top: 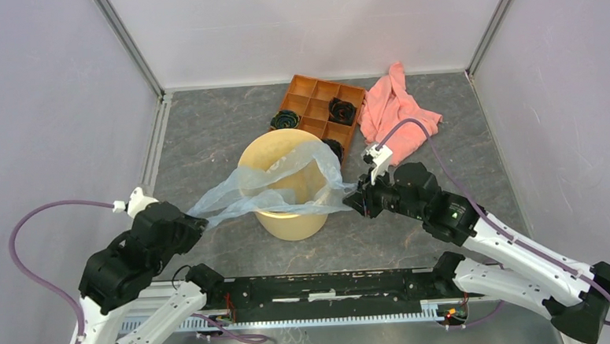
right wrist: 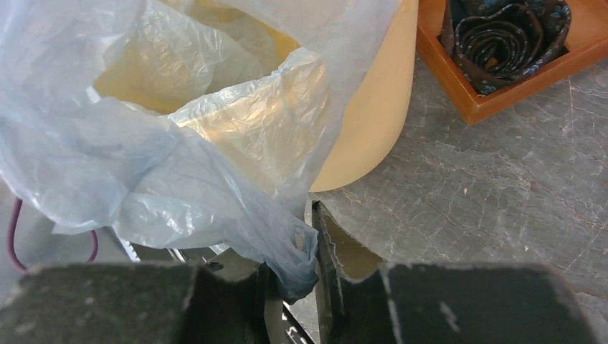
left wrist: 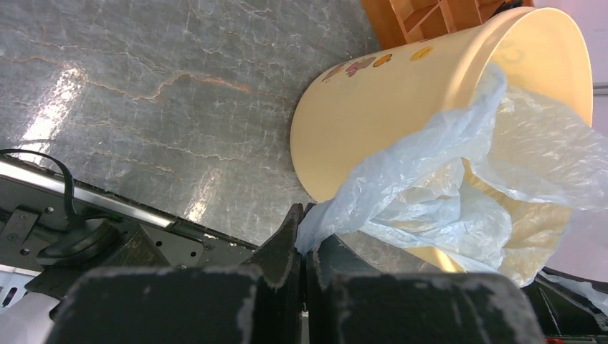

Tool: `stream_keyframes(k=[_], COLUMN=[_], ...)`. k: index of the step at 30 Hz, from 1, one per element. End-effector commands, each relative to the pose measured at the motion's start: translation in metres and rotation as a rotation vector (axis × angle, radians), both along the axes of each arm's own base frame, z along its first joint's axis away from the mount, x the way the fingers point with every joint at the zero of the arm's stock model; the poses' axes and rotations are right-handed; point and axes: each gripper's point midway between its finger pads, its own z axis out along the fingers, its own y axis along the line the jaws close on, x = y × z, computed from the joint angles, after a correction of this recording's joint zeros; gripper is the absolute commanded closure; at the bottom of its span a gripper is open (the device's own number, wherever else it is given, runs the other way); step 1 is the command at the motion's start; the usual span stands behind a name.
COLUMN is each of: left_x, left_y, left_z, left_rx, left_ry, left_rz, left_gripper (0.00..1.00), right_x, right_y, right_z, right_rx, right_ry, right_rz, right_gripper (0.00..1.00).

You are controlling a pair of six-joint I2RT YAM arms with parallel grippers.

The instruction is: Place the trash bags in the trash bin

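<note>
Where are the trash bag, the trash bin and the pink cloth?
trash bag [top: 224, 198]: top external view, its stretched left part
trash bin [top: 293, 224]: top external view, near outer wall
pink cloth [top: 393, 108]: top external view, its middle

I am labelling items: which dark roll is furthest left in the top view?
The dark roll at the orange tray's left corner, behind the bin; the other two sit further right.

A grey stone-patterned table with pale and rust-coloured veins spreads under and ahead of both grippers. Far ahead of them stands a plain white back wall. A pale lilac left wall closes the side outward of the left gripper, and a matching right wall stands outward of the right gripper. Metal posts mark the back corners. Soft glare lies on the tabletop ahead and left of the left gripper.
</note>
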Motion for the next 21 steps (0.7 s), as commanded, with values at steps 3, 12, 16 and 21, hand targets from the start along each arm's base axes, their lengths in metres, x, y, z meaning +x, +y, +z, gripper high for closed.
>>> stream_keyframes(k=[3,12,16,21], left_x=[-0.004,0.001,0.000,0.000], left_y=[0.016,0.035,0.041,0.054], left_z=[-0.012,0.008,0.014,0.028], left_rx=[0.060,0.079,0.094,0.094], left_ry=[0.042,-0.053,-0.080,-0.151], left_rz=[0.072,0.160,0.162,0.218], left_gripper=[0.98,0.98,0.98,0.98], right_x=[-0.009,-0.018,-0.019,-0.013], right_y=[-0.009,-0.004,-0.007,-0.020], right_z=[-0.024,-0.010,-0.018,-0.033], right_rx=[-0.053,0.014,0.000,-0.068], right_ry=[0.041,0.040,0.053,0.051], right_rz=[0.009,0.049,0.043,-0.013], right_gripper=[0.75,0.73,1.00,1.00])
